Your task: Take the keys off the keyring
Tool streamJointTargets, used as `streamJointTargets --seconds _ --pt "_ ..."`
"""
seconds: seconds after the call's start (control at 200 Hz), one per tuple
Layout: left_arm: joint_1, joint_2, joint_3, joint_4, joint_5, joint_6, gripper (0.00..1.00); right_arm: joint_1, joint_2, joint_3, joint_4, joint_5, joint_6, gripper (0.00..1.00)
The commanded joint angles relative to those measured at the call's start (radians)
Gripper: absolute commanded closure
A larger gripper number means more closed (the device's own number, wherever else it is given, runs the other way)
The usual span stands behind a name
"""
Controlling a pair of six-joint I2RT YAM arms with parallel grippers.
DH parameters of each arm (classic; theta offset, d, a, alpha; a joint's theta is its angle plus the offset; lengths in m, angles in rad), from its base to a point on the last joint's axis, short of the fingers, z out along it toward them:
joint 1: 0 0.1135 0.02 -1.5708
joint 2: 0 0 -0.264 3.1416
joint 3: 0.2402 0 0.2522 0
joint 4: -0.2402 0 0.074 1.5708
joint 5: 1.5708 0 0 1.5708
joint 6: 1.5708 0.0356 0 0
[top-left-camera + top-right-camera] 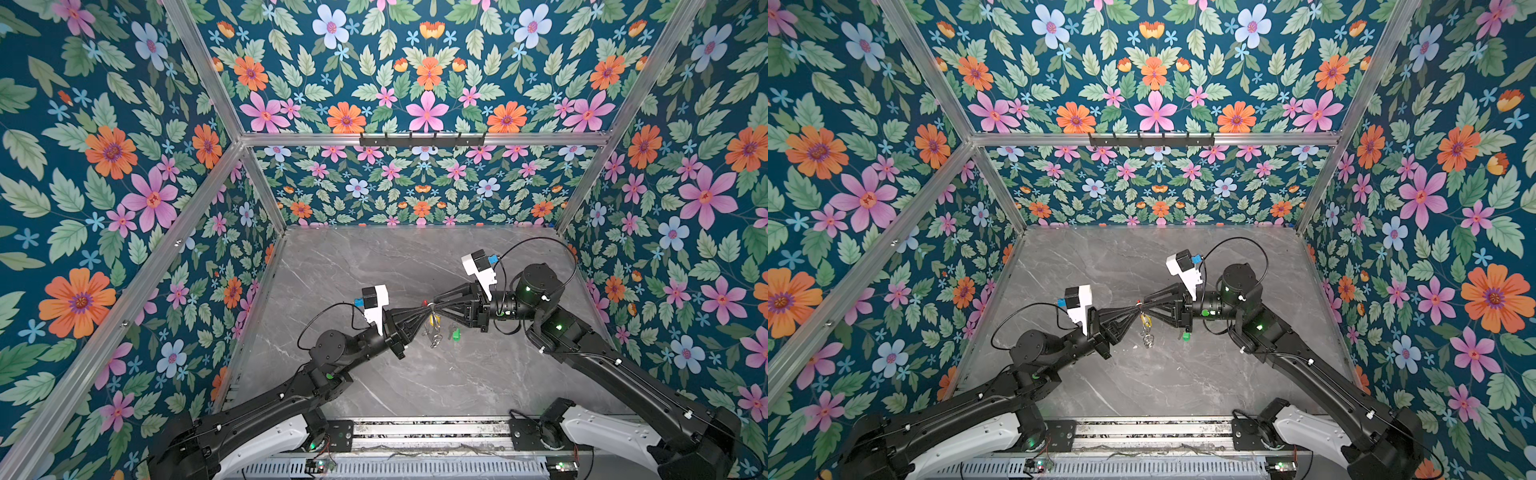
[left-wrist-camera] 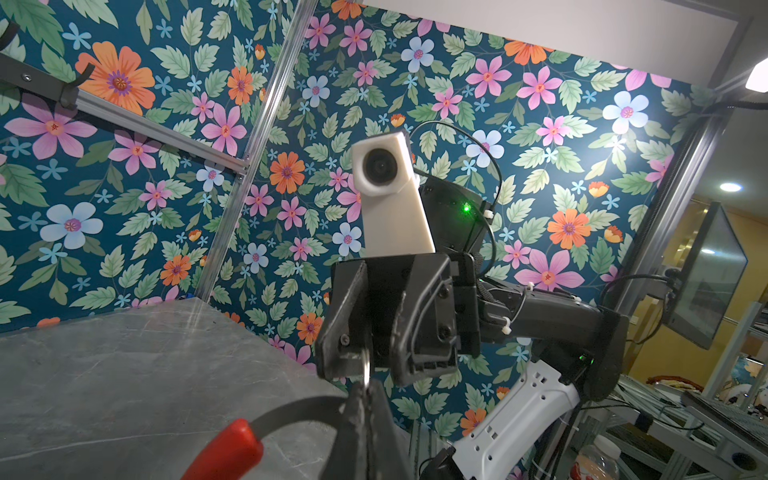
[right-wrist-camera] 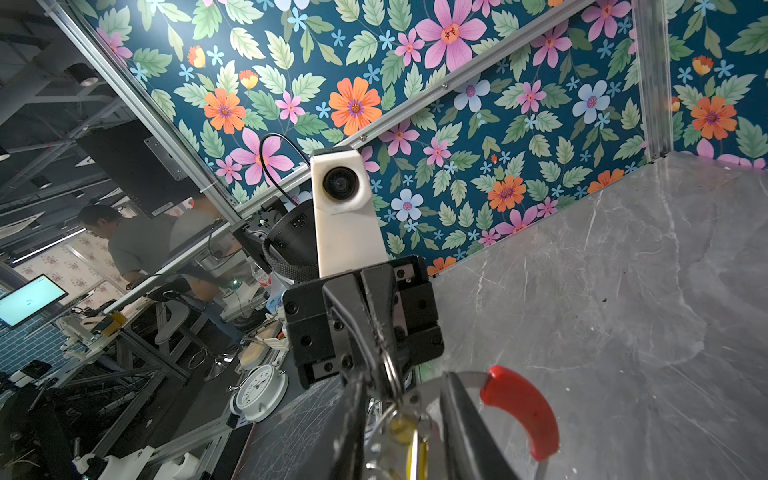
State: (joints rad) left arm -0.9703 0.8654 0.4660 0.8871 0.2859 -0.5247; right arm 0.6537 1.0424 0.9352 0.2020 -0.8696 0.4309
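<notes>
**Fig.** Two grippers meet tip to tip in mid-air over the table (image 1: pixel 374 270), with the keyring (image 2: pixel 299 407) held between them.

The left gripper (image 1: pixel 422 310) has its fingers (image 2: pixel 365 419) pressed together on the rim of the dark hoop. The right gripper (image 1: pixel 436 306) has its fingers (image 2: pixel 419 332) partly spread, astride a silver split ring (image 2: pixel 365 370); no pinch on it can be made out. The yellow-tagged key (image 1: pixel 434 320) hangs just below both sets of fingertips, its long axis pointing down toward the table. It is slightly nearer the right gripper (so that arm is judged the one to draw it off, along the rim and away from the left fingers). Count: one keyring and two keys. The green-tagged key (image 1: pixel 456 333) lies on the table below the right fingers, apparently already free. A dangling cluster of split rings (image 1: pixel 434 341) is too small to count.
</notes>
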Motion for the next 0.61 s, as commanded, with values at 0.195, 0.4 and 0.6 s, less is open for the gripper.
streamJointTargets --seconds 0.195,0.4,0.6 --pt "0.0 0.001 0.007 0.042 -0.007 -0.006 1.0 0.001 0.007 0.033 -0.034 0.002 -0.03 0.83" --pt "-0.001 0.0 0.017 0.025 0.0 -0.005 1.0 0.003 0.008 0.04 -0.072 -0.003 -0.049 1.0" --pt "-0.001 -0.055 0.037 -0.086 0.01 -0.012 0.84 0.0 0.001 0.114 -0.302 0.009 -0.179 1.0"
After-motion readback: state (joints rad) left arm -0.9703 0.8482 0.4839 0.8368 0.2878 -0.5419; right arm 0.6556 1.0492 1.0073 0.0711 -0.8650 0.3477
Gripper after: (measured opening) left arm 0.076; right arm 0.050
